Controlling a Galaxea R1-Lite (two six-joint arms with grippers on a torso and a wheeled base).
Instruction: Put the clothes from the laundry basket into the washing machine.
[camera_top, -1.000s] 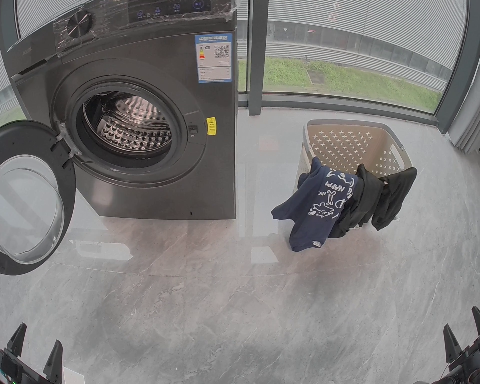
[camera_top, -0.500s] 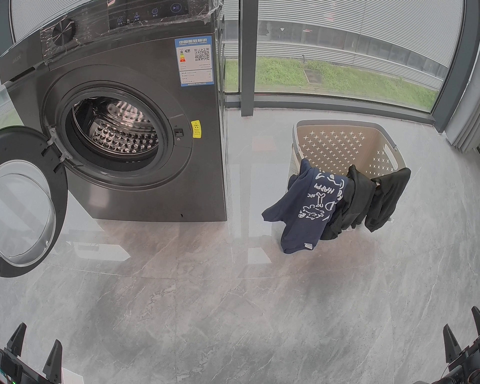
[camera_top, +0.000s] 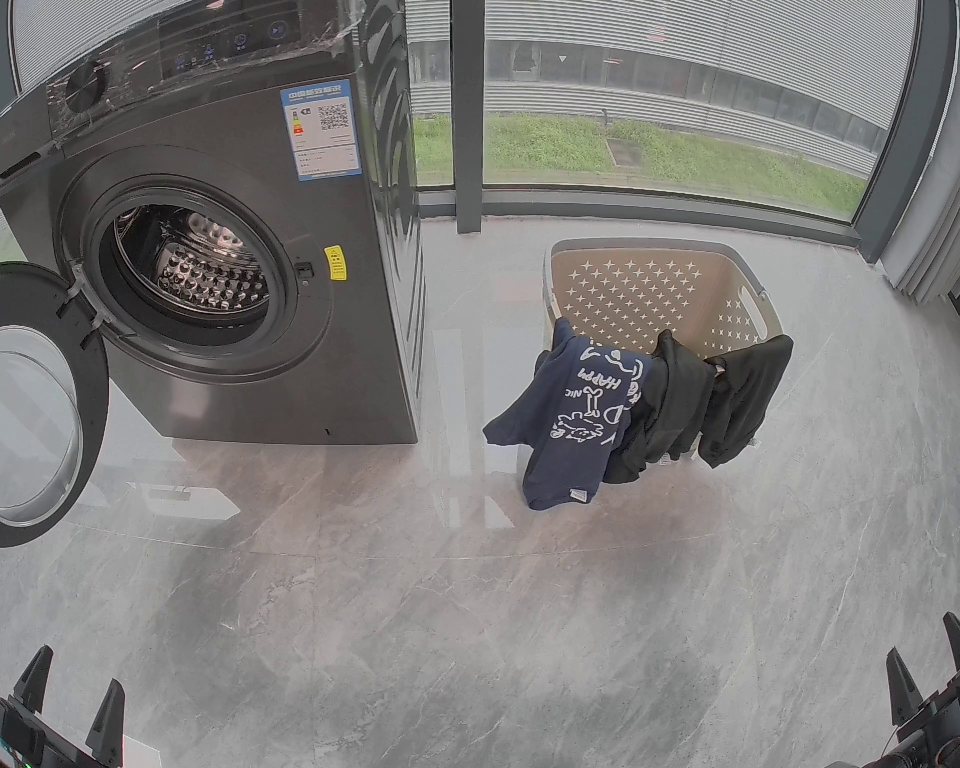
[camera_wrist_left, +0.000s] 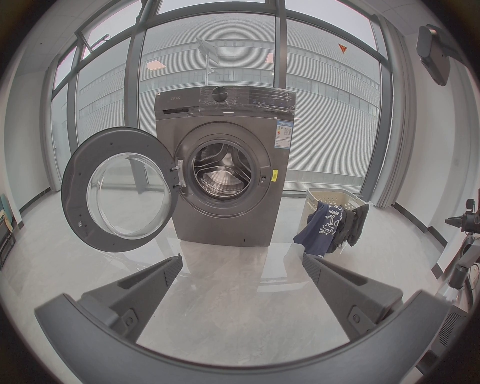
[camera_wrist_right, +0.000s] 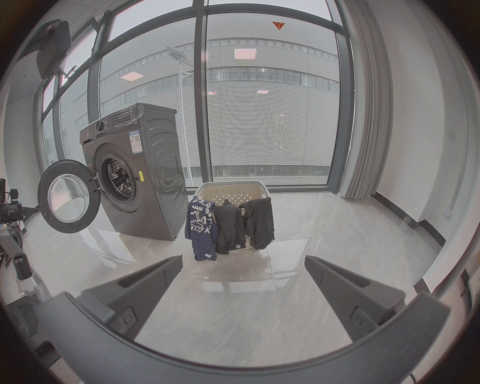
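Holding left gripper (camera_top: 76, 675) and right gripper (camera_top: 922, 640) low over grey marble floor (camera_top: 480, 620), well apart, both sets of jaws spread and empty. Facing beige laundry basket (camera_top: 650, 243) near the window (camera_top: 650, 100), navy printed shirt (camera_top: 580, 420) and two black garments (camera_top: 680, 400) draped over its near rim. Noting grey washing machine (camera_top: 370, 330) left of basket, round door (camera_top: 40, 420) swung wide open.

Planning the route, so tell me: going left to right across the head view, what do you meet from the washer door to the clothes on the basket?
Open washer door → drum opening → navy printed shirt → middle black garment → right black garment.
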